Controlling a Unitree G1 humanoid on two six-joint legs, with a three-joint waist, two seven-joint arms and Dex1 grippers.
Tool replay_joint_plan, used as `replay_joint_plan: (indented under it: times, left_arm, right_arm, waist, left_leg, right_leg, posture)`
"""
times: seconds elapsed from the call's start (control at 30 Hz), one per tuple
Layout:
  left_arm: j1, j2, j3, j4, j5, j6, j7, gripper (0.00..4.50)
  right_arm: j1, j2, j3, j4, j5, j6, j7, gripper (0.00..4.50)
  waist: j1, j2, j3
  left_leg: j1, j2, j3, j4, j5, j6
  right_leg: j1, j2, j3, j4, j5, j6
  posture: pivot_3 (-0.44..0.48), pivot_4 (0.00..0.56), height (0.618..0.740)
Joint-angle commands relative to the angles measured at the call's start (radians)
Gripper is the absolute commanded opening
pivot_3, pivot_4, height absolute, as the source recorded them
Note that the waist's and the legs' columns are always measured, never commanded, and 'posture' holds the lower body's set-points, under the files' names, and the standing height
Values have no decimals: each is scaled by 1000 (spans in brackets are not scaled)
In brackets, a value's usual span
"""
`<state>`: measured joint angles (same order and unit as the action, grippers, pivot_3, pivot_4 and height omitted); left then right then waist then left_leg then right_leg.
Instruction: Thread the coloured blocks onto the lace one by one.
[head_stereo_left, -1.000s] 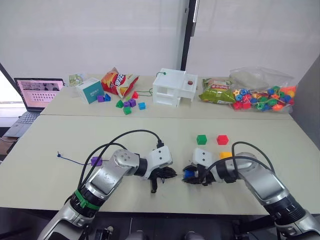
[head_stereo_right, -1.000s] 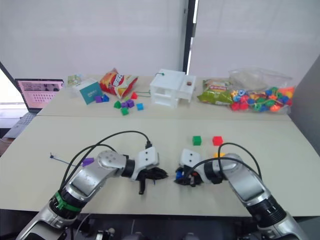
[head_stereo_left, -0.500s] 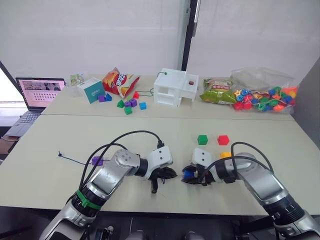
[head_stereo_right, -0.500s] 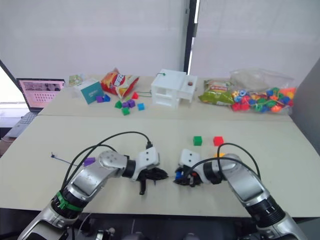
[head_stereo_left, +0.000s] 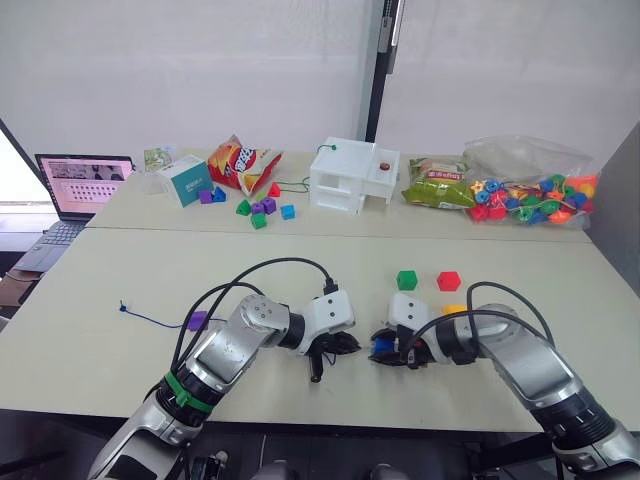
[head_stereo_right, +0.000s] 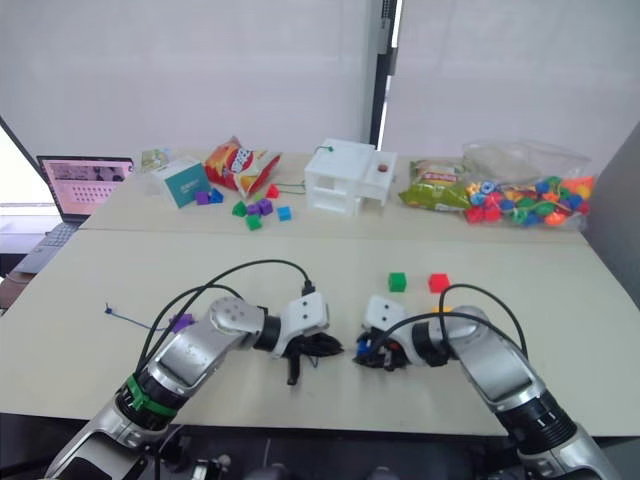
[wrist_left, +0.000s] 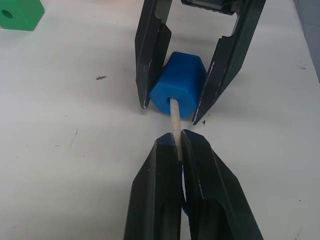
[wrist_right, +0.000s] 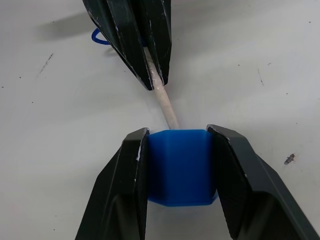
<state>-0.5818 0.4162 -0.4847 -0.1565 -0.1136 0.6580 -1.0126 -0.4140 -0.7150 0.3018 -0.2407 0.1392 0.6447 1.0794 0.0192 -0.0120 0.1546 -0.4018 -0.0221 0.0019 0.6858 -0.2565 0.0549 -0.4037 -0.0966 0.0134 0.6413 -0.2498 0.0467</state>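
My right gripper (wrist_right: 177, 131) is shut on the blue block (wrist_right: 180, 167), holding it just above the table near the front edge. My left gripper (wrist_left: 179, 139) is shut on the lace's pale stiff tip (wrist_left: 173, 117), which enters the hole in the blue block (wrist_left: 180, 82). The two grippers meet tip to tip (head_stereo_left: 362, 346). The dark blue lace (head_stereo_left: 155, 318) trails left across the table with the purple block (head_stereo_left: 197, 320) on it. The green block (head_stereo_left: 406, 280), the red block (head_stereo_left: 448, 281) and the yellow block (head_stereo_left: 452, 310) lie loose just beyond my right gripper.
A laptop stands beside the table's left edge; on the far table stand a teal box (head_stereo_left: 186, 180), a snack bag (head_stereo_left: 240, 163), mixed small blocks (head_stereo_left: 258, 210), a white box (head_stereo_left: 353, 178), a green snack bag (head_stereo_left: 437, 185) and a clear bag of beads (head_stereo_left: 525, 180).
My left gripper has edged right with the lace tip, closing the gap to the blue block. The whole picture has shifted slightly.
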Motion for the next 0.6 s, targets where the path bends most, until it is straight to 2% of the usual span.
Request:
replay_joint_plan:
  times: [0.03,0.4,0.6]
  left_arm:
    - [-18,-50,-33,-41,-28,-46,-20,0]
    - [-51,4,-68,-87,18,1,-38,0]
    - [-53,-32,-76,-92,3,14,-25,0]
  right_arm:
    - [11,30,27,-38,14,9,-15,1319]
    - [6,28,47,-73,10,70,-30,1319]
    - [0,43,64,-77,2,108,-56,1319]
  waist:
    - [0,0,0]
    - [-4,0,0]
    - [-6,0,0]
  left_leg:
    - [0,0,0,0,0,0]
    - [0,0,0,0,0,0]
    - [0,0,0,0,0,0]
  right_leg:
    - [0,0,0,0,0,0]
    - [0,0,0,0,0,0]
    - [0,1,0,0,0,0]
  posture:
    - [0,150,740]
    - [0,150,740]
    - [0,150,740]
